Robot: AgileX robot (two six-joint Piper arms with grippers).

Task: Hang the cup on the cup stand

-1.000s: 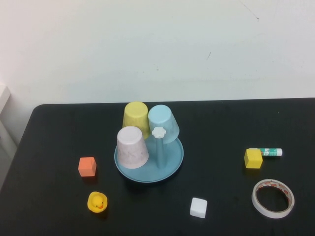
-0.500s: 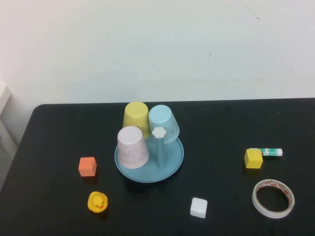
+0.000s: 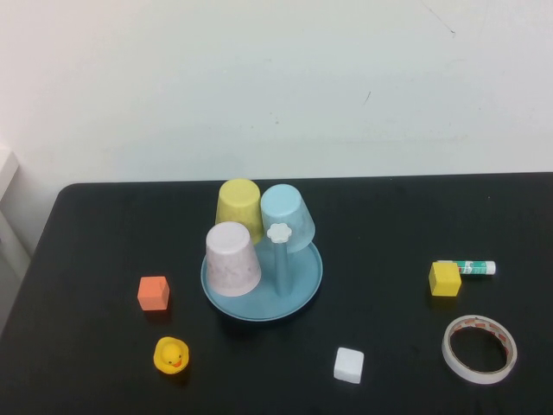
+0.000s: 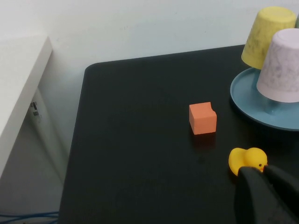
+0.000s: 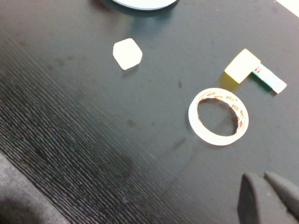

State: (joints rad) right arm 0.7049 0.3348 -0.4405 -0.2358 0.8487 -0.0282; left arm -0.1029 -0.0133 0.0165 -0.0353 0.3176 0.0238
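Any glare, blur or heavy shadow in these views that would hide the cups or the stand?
High view: even, soft light; light blue cup and cup stand sharp, short shadows, no arms in frame. Left wrist view: left gripper is a dark blur at the frame edge. Right wrist view: grey sheen on the table, right gripper blurred, only the stand's rim visible.

black table (image 3: 389, 225) | cup stand (image 3: 304, 290) | orange cube (image 3: 153, 292) | duck (image 3: 171, 355) | tape (image 3: 479, 348)
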